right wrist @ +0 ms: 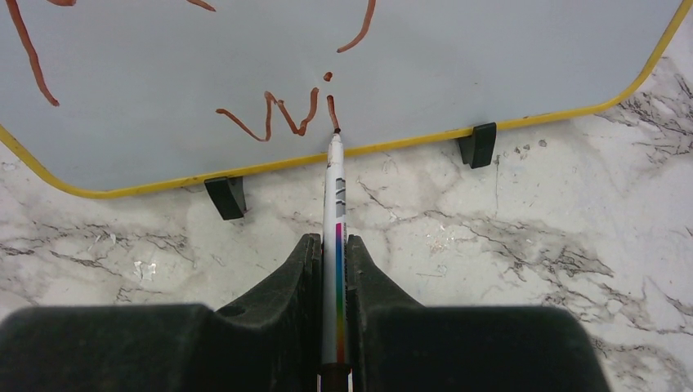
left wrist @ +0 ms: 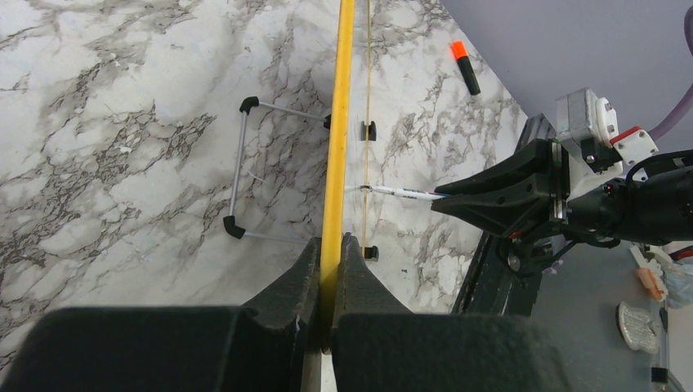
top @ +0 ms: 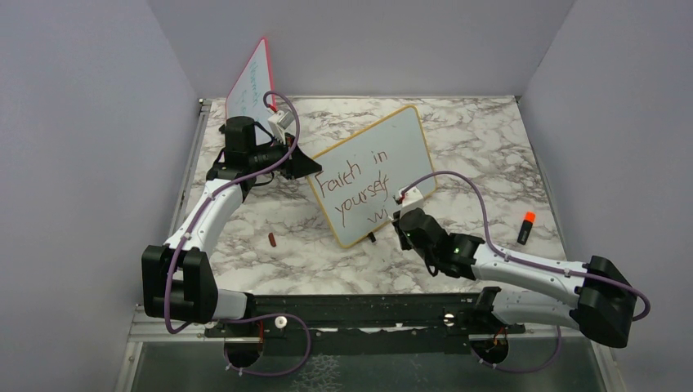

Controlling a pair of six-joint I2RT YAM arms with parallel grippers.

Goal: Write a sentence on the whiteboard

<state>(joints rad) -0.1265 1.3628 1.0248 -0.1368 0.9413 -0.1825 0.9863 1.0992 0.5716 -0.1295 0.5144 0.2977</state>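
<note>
The whiteboard (top: 402,137) with its yellow frame stands tilted at mid-table. My left gripper (top: 309,166) is shut on its left edge; in the left wrist view the yellow rim (left wrist: 342,122) runs straight between the pinching jaws of that gripper (left wrist: 329,261). The sentence (top: 353,189) reads "Faith in yourself" in dark red, with "wi" (right wrist: 282,114) on a third line. My right gripper (right wrist: 333,253) is shut on a white marker (right wrist: 334,196) with a rainbow stripe. Its tip touches the board (right wrist: 490,57) at the foot of the "i", just above the lower rim.
A red-framed board (top: 252,82) leans at the back left corner. An orange-capped marker (top: 525,227) lies on the marble at the right, and a small red cap (top: 271,239) lies left of centre. The board's wire stand (left wrist: 237,171) and black feet (right wrist: 226,196) rest on the table.
</note>
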